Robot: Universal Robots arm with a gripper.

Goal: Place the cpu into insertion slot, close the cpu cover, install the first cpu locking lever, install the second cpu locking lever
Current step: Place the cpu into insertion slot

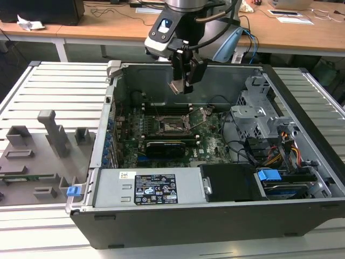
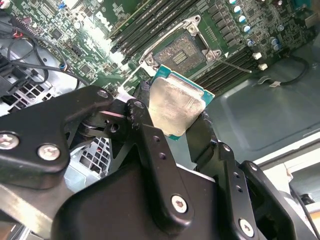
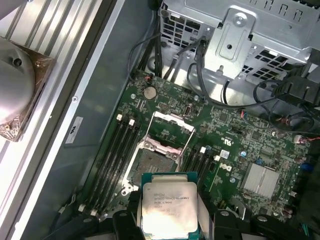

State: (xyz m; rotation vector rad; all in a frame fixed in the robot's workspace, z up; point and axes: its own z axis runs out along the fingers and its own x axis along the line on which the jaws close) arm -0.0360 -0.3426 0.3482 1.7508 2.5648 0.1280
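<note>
My gripper [image 1: 180, 85] hangs above the open computer case, shut on the cpu [image 1: 177, 86], a small silvery square chip. In both wrist views the black fingers clamp two opposite edges of the cpu [image 2: 177, 107] [image 3: 167, 207]. The chip is in the air, well above the board. Below it lies the insertion slot [image 3: 150, 167] [image 2: 181, 54] [image 1: 173, 127], its grey pin field bare. The cpu cover [image 3: 174, 120] is swung open, hinged up at the slot's edge toward the drive cage. A thin locking lever [image 2: 235, 65] sticks out beside the slot, unlatched.
Long black memory slots [image 3: 117, 150] run on both sides of the socket. A black card with a white label [image 1: 164, 145] sits nearer the front. A metal drive cage [image 1: 259, 108] with cables stands at the exterior view's right. A grey fixture tray [image 1: 38, 151] lies outside the case.
</note>
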